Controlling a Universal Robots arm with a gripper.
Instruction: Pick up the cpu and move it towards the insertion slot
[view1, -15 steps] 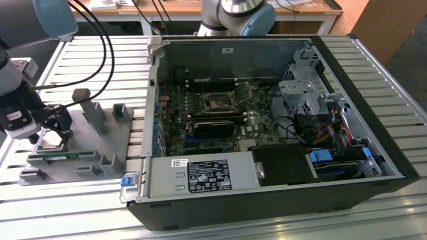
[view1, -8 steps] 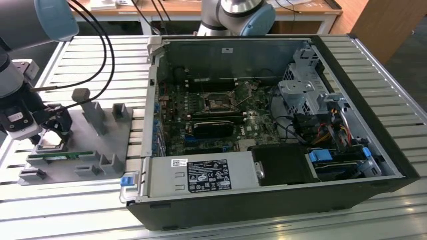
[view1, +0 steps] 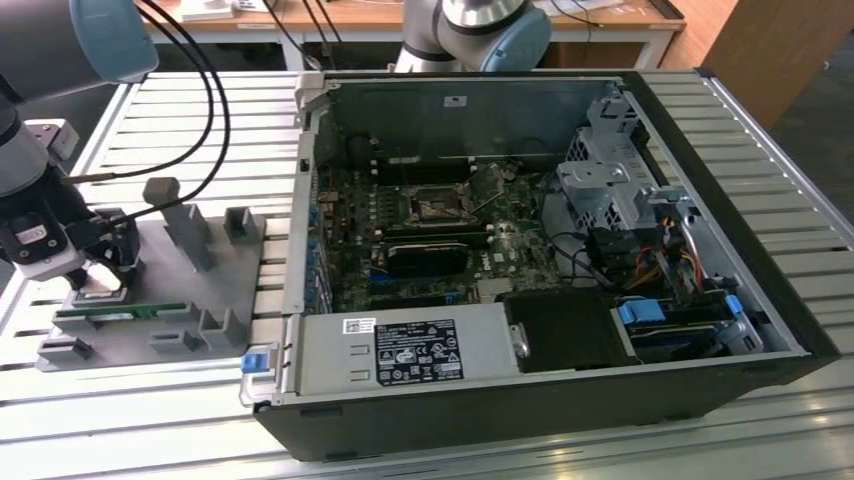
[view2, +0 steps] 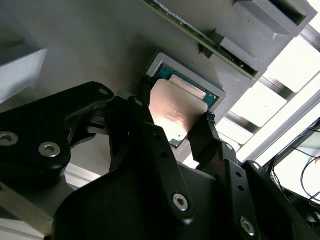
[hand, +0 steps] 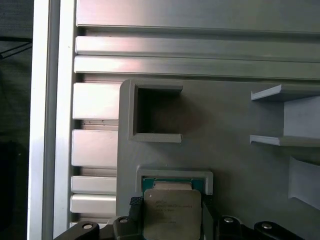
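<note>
The cpu (view1: 102, 293), a silver-topped square chip on a green base, lies at its shallow pocket in the grey holder (view1: 200, 290) on the exterior view's left. My gripper (view1: 96, 283) stands right over it. In both wrist views the black fingers (view2: 207, 127) press against two opposite edges of the cpu (view2: 175, 112), and its near end looks slightly raised from the pocket. In the first wrist view the cpu (hand: 172, 212) sits between the fingers (hand: 134, 206). The insertion slot (view1: 438, 205) is the silver-framed dark square on the motherboard inside the open computer case, well apart toward the exterior view's right.
A thin green memory stick (view1: 120, 312) lies in the holder just beside the cpu pocket. Upright grey posts (view1: 187, 225) rise from the holder between the gripper and the case wall (view1: 307, 190). Black cables (view1: 200, 110) hang over the slatted table (view1: 147, 400).
</note>
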